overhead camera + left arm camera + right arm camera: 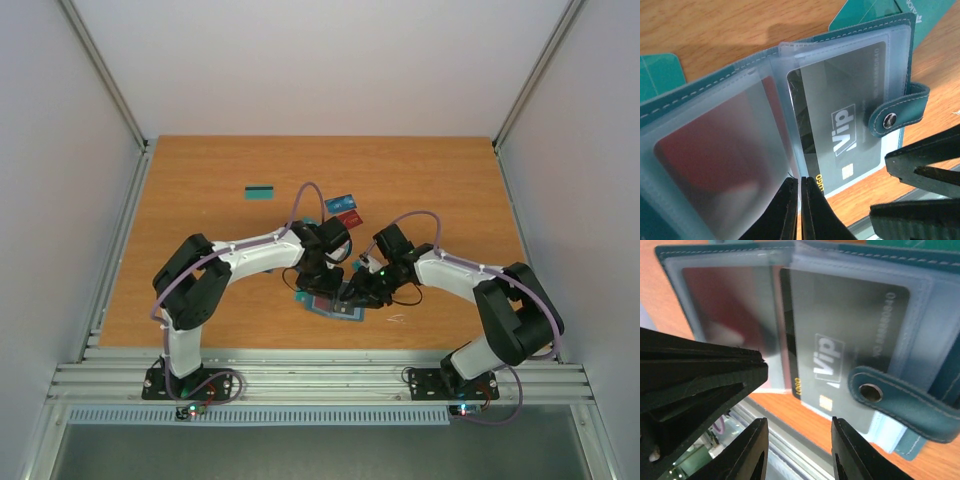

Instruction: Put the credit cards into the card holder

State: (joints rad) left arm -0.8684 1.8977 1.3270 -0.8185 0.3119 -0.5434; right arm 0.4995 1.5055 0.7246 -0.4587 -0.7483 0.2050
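Note:
The teal card holder [335,310] lies open on the table near the front edge, between my two grippers. Its clear sleeves show a black "Vip" card [850,120] on the right page and a red card [725,150] on the left page. My left gripper [800,185] is shut on the lower edge of a clear sleeve at the fold. My right gripper [800,445] is open and empty, just in front of the holder's near edge, by the snap strap [900,400]. Loose teal [261,192], blue [340,203] and red [348,217] cards lie farther back.
More teal cards lie under and beside the holder [657,75] [875,10]. The table's front edge and metal rail [320,375] run just below the holder. My right gripper's fingers [925,170] show close beside the left gripper.

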